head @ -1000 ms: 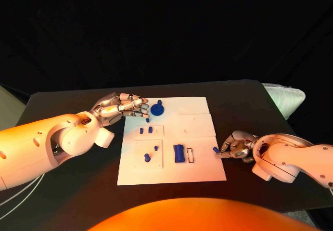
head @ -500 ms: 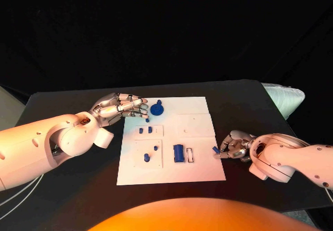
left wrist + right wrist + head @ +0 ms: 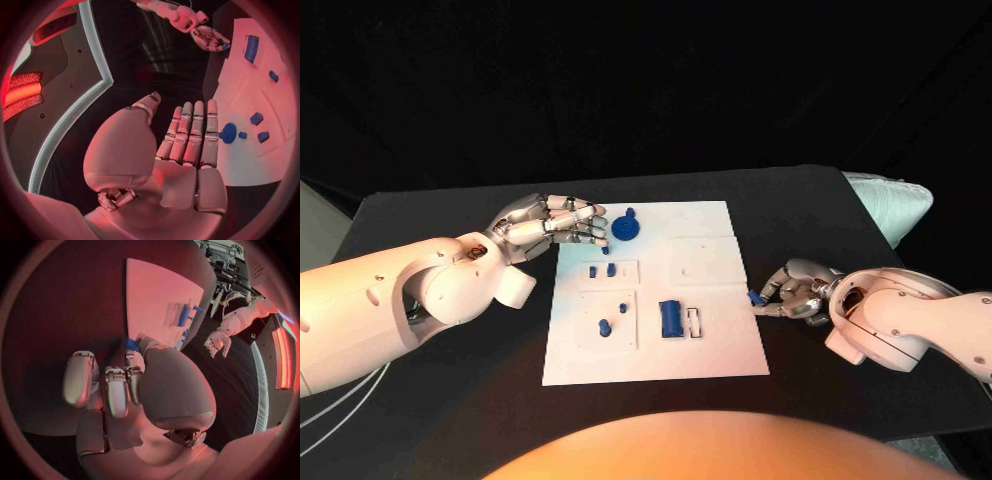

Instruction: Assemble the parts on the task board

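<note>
The white task board (image 3: 711, 240) lies mid-table. On it sit a round blue part (image 3: 627, 228), two small blue pegs (image 3: 602, 270), a blue block (image 3: 672, 318) and a small blue piece (image 3: 606, 327). My left hand (image 3: 553, 222) hovers at the board's far left corner, just left of the round blue part (image 3: 228, 133); its fingers (image 3: 190, 135) are stretched out and hold nothing. My right hand (image 3: 790, 293) is at the board's right edge and pinches a small blue part (image 3: 757, 297). In the right wrist view, that part (image 3: 130, 344) sits between thumb and fingertips.
A pale bundle (image 3: 894, 205) lies at the table's far right corner. Black table surface (image 3: 459, 400) stretches to the left of the board and in front of it. The left forearm (image 3: 387, 300) lies over the table's left side.
My right hand has moved slightly away from me along the board's right edge, still holding the small blue part. The left hand has barely moved.
</note>
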Tool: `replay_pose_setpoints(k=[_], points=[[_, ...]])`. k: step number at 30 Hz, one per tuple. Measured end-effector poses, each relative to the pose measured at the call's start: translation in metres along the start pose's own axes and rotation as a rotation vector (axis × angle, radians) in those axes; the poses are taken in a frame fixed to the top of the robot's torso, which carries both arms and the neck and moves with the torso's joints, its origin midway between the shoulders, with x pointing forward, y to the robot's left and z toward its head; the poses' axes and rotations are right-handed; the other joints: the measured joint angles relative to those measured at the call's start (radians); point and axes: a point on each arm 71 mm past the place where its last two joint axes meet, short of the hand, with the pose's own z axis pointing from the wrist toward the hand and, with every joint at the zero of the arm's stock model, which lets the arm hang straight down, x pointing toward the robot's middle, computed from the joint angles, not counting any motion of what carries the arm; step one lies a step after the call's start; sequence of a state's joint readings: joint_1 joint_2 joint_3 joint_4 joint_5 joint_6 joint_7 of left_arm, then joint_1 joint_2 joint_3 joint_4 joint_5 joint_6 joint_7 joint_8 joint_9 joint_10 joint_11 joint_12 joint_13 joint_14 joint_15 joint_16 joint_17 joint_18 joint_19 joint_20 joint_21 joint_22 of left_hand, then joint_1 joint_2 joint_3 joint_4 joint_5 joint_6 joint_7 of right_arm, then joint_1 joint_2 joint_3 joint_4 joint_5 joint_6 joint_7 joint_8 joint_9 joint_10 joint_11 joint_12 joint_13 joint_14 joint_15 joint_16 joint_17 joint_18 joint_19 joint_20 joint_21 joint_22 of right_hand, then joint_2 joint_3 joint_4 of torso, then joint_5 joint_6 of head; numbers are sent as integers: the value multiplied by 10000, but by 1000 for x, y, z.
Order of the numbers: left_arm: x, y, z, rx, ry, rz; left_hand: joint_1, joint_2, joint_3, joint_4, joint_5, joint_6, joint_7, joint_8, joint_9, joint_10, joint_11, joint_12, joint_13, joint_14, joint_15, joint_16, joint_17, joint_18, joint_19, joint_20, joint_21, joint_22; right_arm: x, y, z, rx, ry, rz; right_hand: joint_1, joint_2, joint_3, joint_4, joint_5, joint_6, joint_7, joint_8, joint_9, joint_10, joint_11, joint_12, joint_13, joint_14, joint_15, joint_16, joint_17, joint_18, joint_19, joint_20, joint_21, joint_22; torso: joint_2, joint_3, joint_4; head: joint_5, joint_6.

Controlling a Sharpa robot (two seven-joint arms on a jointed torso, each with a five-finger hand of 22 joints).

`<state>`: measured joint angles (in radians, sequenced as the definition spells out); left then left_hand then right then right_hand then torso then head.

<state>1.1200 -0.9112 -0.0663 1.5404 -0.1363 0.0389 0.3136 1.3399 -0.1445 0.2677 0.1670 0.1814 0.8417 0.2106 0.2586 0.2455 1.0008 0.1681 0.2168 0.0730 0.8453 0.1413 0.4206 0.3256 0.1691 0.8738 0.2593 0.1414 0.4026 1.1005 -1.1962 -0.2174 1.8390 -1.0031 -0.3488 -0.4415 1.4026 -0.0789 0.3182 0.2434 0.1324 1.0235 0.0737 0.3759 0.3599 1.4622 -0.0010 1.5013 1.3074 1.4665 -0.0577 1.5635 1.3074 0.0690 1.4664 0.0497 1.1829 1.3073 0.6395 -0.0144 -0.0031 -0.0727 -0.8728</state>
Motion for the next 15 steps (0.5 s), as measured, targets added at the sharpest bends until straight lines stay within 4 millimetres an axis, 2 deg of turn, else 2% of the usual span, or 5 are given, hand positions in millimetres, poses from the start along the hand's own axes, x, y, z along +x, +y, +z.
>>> replay_pose_setpoints(k=[5,10,12,15], points=[[1,0,1,-15,32,-6,0,0,0,0,0,0,0,0,0,0,0,0,0,0,0,0,10,0,0,0,0,0,-17,3,-4,-172,-296,103,-219,-105,353,-105,-15,0,0,1,12,0,0,0,0,0,0,0,-1,0,0,0,0,8,0,-6,-7,-22,0],[1,1,2,-32,33,-4,50,50,0,0,0,0,0,0,-15,-36,36,0,0,0,0,0,13,0,0,0,0,-12,-25,6,-6,-288,-412,168,-477,-212,688,-217,-26,0,0,5,145,0,1,0,0,0,0,0,-1,-1,0,0,0,8,0,-6,4,-34,0],[1,1,2,-40,27,-2,50,50,0,0,0,0,0,0,-15,-36,36,0,0,0,0,0,18,1,0,0,0,-13,-26,8,-8,-354,-420,189,-477,-212,702,-230,-32,0,0,115,147,0,1,0,0,0,1,0,-1,-1,0,0,0,8,2,-6,5,-34,0],[1,1,2,-50,30,-3,50,50,0,0,0,0,0,0,-15,-36,36,0,0,0,0,0,18,0,0,0,0,-12,-26,13,-10,-492,-363,190,-595,-330,893,-288,-33,0,0,234,209,0,1,0,0,0,1,0,-1,0,0,1,0,7,9,-4,4,8,0]])
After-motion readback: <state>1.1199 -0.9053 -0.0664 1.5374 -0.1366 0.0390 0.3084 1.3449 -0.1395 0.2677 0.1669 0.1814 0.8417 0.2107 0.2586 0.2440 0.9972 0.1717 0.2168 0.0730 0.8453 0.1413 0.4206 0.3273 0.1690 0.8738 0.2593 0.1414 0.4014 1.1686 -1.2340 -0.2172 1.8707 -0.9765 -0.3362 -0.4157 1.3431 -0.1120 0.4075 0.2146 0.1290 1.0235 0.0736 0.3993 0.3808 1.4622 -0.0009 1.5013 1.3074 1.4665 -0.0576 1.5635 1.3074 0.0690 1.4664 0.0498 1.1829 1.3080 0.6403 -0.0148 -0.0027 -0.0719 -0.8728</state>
